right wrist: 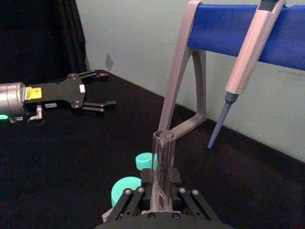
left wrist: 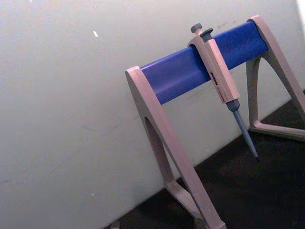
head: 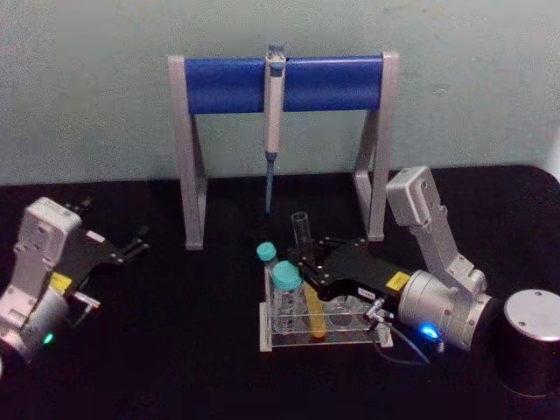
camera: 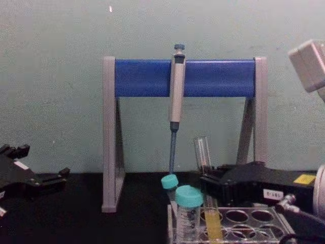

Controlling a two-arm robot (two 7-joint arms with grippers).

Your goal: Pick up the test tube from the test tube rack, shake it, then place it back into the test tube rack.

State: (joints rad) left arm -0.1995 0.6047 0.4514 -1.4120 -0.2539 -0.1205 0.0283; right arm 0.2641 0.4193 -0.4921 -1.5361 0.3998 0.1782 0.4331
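While the tube [head: 301, 232] stands with its yellow end down in a rack [head: 341, 339] hole, I have the right gripper [head: 304, 261] wrapped around its middle. I think it is pinching the glass, though contact is hard to judge. I read this as the pickup step. Next I need a straight lift, clear of the vials [head: 285, 278] just beside it and short of the pipette [head: 273, 131] tip. The left gripper [head: 138, 243] sits parked at far left, fingers spread. The chest view gives me the liquid and the tube's slight lean; the right wrist view shows its mouth instead.
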